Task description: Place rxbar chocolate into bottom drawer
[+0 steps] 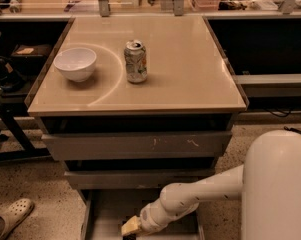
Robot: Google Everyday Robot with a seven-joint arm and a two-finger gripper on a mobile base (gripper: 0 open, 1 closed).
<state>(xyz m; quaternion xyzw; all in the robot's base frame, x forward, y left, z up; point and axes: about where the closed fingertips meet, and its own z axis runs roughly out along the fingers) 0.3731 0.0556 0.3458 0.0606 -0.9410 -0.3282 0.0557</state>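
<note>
The claw (131,227) on the white arm (200,194) is positioned low inside the open grey metal bottom drawer (107,211). A dark sliver just beneath it is judged to be the black-wrapped rxbar chocolate (129,236). The claw's opening cannot be told. Release and withdrawal are judged still left.

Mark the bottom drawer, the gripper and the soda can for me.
bottom drawer (109,210): camera view, bare floor near its left wall.
gripper (130,227): camera view, yellowish tip, low over that drawer's floor.
soda can (135,62): camera view, middle of its side.
</note>
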